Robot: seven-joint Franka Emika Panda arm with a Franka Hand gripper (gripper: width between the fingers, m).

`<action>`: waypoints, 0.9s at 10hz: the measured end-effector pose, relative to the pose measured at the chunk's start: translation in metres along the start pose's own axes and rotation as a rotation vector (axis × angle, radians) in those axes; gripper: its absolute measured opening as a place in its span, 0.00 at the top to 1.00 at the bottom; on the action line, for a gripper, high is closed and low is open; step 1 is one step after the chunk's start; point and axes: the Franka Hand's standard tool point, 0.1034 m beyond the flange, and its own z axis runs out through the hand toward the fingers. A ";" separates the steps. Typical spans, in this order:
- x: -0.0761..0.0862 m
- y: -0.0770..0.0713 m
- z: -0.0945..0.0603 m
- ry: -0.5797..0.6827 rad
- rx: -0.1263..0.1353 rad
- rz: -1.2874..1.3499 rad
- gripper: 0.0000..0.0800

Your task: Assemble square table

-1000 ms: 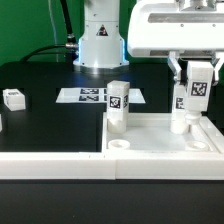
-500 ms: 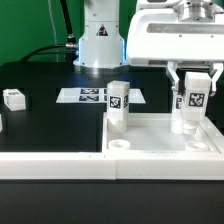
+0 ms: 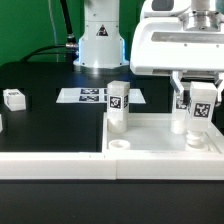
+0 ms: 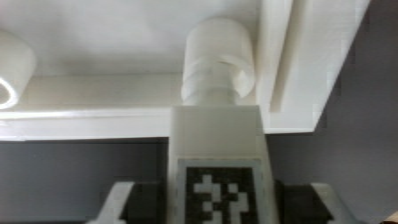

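The square table's white top (image 3: 160,150) lies on the black table at the exterior view's right, rim up. One white tagged leg (image 3: 118,106) stands upright in its far left corner. My gripper (image 3: 199,97) is shut on a second tagged leg (image 3: 200,110), held upright at the near right corner, and I cannot tell whether it is seated there. In the wrist view this leg (image 4: 222,140) runs from between my fingers (image 4: 128,205) down to the top's corner (image 4: 107,100).
A loose white leg (image 3: 13,98) lies at the exterior view's left. The marker board (image 3: 92,96) lies flat behind the top, in front of the robot base (image 3: 100,40). A long white rail (image 3: 50,165) runs along the near side.
My gripper with the held leg has shifted slightly right and lower, and the leg's tag has turned a little. The other leg and the top have not moved.
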 end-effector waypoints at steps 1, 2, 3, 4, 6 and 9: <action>0.000 -0.001 0.002 0.001 -0.001 -0.003 0.64; -0.002 -0.001 0.005 -0.001 -0.003 -0.006 0.64; -0.003 -0.002 0.008 -0.003 -0.004 -0.009 0.64; -0.004 -0.002 0.010 -0.004 -0.006 -0.012 0.64; -0.003 -0.002 0.011 0.002 -0.005 -0.013 0.64; -0.004 -0.002 0.011 0.001 -0.006 -0.013 0.41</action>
